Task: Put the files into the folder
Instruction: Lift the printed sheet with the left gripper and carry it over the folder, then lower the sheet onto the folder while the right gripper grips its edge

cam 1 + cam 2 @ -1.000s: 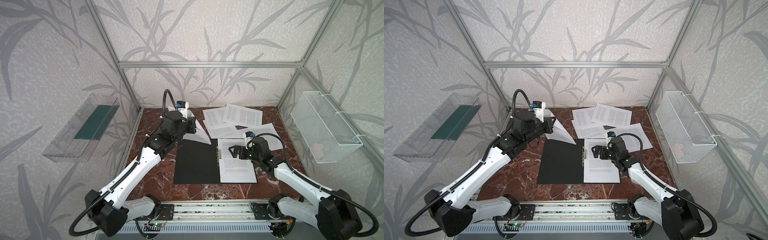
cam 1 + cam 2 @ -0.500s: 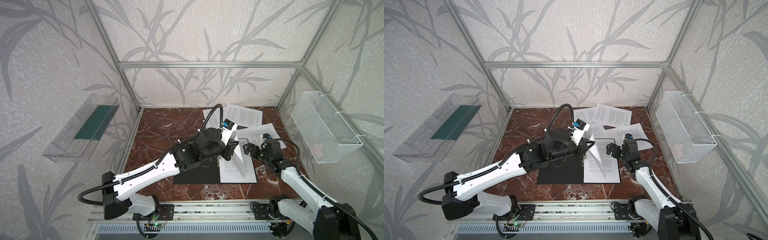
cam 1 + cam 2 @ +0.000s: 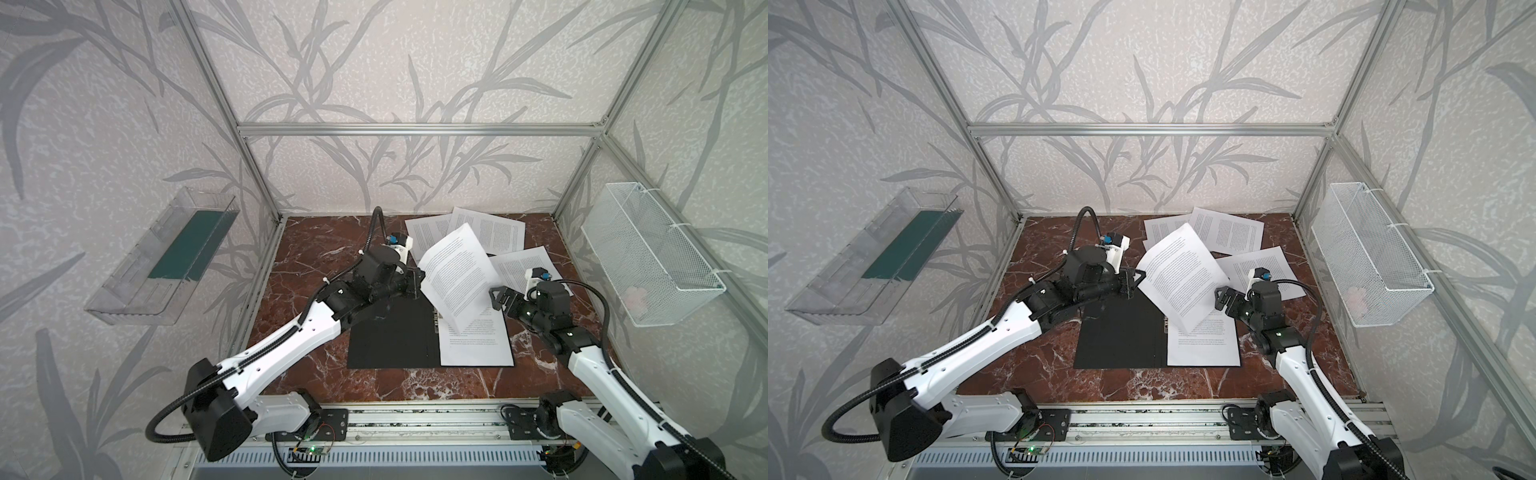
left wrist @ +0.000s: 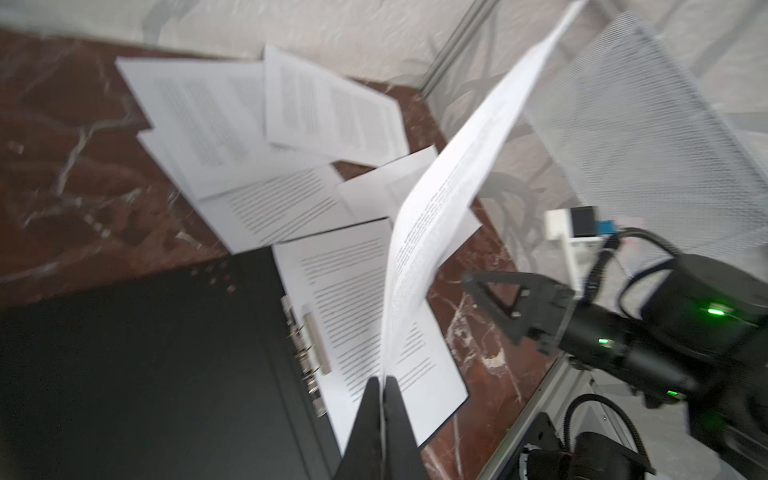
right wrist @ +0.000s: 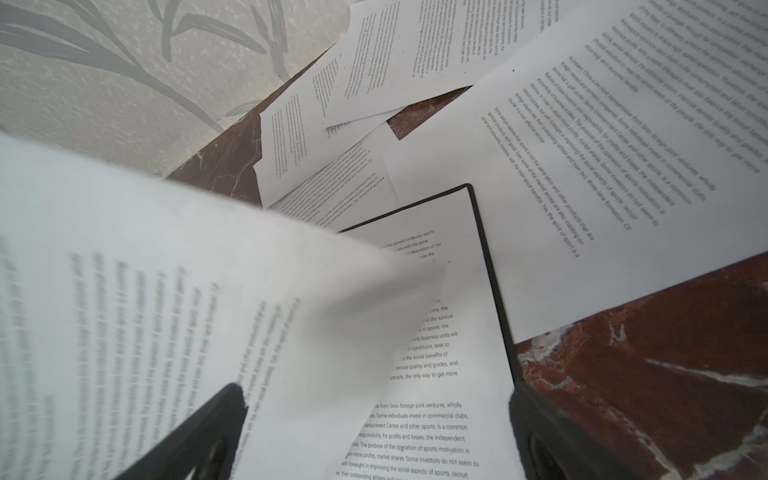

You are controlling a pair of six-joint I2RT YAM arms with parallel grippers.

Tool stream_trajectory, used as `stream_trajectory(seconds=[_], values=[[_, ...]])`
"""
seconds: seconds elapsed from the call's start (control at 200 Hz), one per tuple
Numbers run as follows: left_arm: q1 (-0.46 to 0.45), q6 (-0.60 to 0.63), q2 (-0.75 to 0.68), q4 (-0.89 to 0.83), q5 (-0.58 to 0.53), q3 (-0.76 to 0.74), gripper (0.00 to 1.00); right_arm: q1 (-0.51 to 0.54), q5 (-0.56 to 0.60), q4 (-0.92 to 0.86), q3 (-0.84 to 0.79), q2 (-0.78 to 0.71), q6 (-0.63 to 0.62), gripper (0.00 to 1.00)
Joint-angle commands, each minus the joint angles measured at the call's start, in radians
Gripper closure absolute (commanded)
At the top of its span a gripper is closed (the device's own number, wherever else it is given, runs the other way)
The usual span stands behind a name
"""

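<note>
The folder (image 3: 390, 332) (image 3: 1121, 332) lies open on the table, black inside up, with one printed sheet (image 3: 478, 345) in its right half beside the metal clip (image 4: 316, 349). My left gripper (image 3: 417, 282) (image 4: 382, 386) is shut on the edge of another sheet (image 3: 457, 274) (image 4: 449, 195), which hangs tilted in the air over the folder's right half. My right gripper (image 3: 498, 297) (image 5: 374, 419) is open just right of that sheet, whose blurred corner (image 5: 166, 311) hangs in front of its fingers. Several more files (image 3: 486, 230) lie loose behind the folder.
A white wire basket (image 3: 648, 253) hangs on the right wall and a clear tray (image 3: 166, 253) on the left wall. Aluminium frame posts stand at the back corners. The arms' mounting rail (image 3: 415, 419) runs along the table's front edge.
My left gripper carried its sheet from the back left to above the folder, then drew back left a little. My right gripper backed off to the right of the folder, still open.
</note>
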Motion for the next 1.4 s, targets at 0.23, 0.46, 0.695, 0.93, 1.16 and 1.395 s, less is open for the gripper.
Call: stream_trajectory(seconds=[0.23,0.46,0.695,0.93,1.16,1.395], values=[[0.187,0.108,0.184,-0.197,0.119,-0.001,1.00,-0.002,-0.062,-0.013,0.029,-0.009,-0.039,0.01],[0.184,0.272,0.341,-0.315,0.030,0.132,1.00,0.017,-0.163,0.036,0.052,0.091,-0.057,0.01],[0.166,0.370,0.394,-0.206,-0.085,0.122,1.00,0.039,-0.211,0.047,0.097,0.189,-0.085,0.01],[0.136,0.438,0.382,-0.113,-0.220,0.058,1.00,0.073,-0.251,-0.045,0.225,0.341,-0.109,0.01],[0.079,0.487,0.297,0.032,-0.304,-0.094,1.00,0.120,-0.221,-0.103,0.293,0.423,-0.136,0.01],[0.026,0.477,0.245,0.124,-0.371,-0.185,1.00,0.136,-0.179,-0.168,0.399,0.549,-0.193,0.01]])
